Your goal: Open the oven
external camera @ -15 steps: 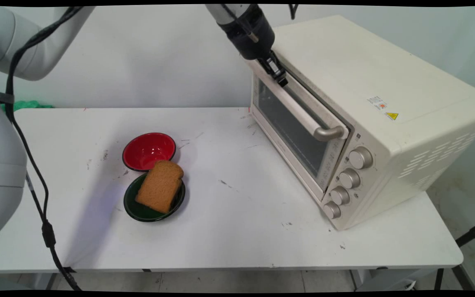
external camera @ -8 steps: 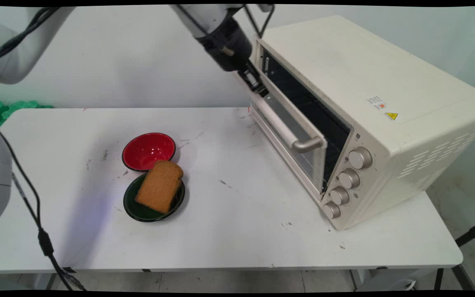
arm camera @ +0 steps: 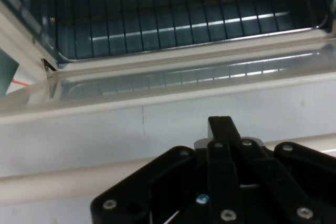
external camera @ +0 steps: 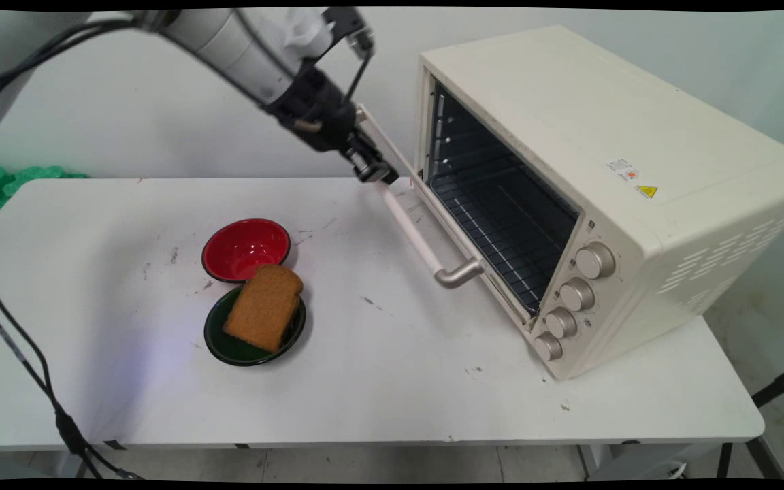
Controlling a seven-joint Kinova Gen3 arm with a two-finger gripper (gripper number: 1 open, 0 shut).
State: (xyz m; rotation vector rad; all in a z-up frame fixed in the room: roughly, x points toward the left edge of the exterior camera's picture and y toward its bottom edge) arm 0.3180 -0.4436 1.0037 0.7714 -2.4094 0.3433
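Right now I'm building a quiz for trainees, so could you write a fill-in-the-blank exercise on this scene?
1. The cream toaster oven has its glass door swung ____.
2. The brown bread slice rests on the dark ____ dish.
3. The round red bowl holds ____.
4. The black two-finger gripper sits at the door's long ____.

Missing words: open; green; nothing; handle
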